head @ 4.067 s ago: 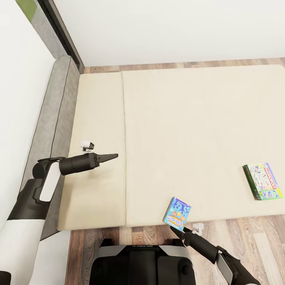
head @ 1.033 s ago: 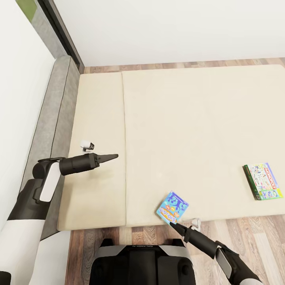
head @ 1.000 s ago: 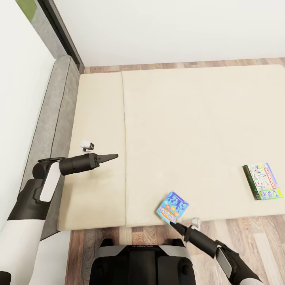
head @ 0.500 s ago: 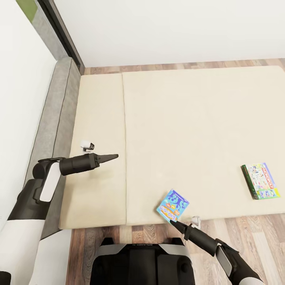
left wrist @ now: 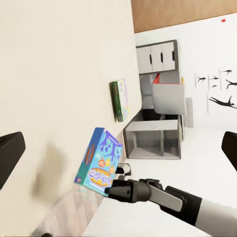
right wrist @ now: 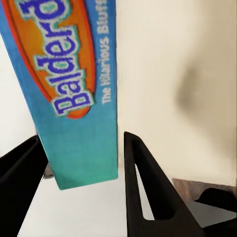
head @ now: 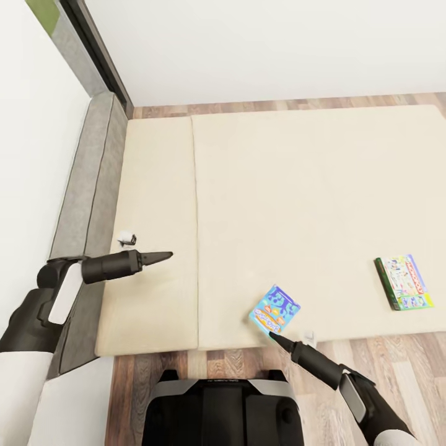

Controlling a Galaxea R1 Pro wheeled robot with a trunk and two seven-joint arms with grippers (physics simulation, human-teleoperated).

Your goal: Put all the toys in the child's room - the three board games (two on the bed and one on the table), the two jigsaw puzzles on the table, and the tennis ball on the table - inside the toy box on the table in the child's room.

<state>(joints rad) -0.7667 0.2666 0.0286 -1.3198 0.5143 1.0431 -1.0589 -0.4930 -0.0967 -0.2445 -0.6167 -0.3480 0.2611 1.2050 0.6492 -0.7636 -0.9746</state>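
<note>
The robot base (head: pixel 217 409) sits on the wood floor (head: pixel 402 353) at the near edge of the bed (head: pixel 297 204).

The right gripper (head: pixel 272 336) is closest. It pinches the blue game (head: pixel 274 309) by the box's near edge. In the right wrist view the two dark fingers (right wrist: pixel 145 182) sit on either side of the box (right wrist: pixel 74 84), and the word "Balderdash" runs along it. The box is tipped up, lifted over the near edge of the bed. The left wrist view shows it held up in the air above the mattress (left wrist: pixel 101 160), with a soft shadow under it.

The left gripper (head: pixel 166 254) hangs over the left part of the bed, near the long seam. It holds nothing. In the head view its tips come together to a point, but in the left wrist view the fingers (left wrist: pixel 10 158) stand wide apart at the two sides of the picture.

A bit farther, near the right end of the near edge, the Monopoly game (head: pixel 403 282) lies flat on the mattress. It is well apart from the blue game.

The grey headboard (head: pixel 87 204) runs along the left edge of the bed. Past the far edge are a strip of floor and a white wall (head: pixel 279 43).

The left wrist view also shows grey cabinets (left wrist: pixel 158 98) past the bed.
</note>
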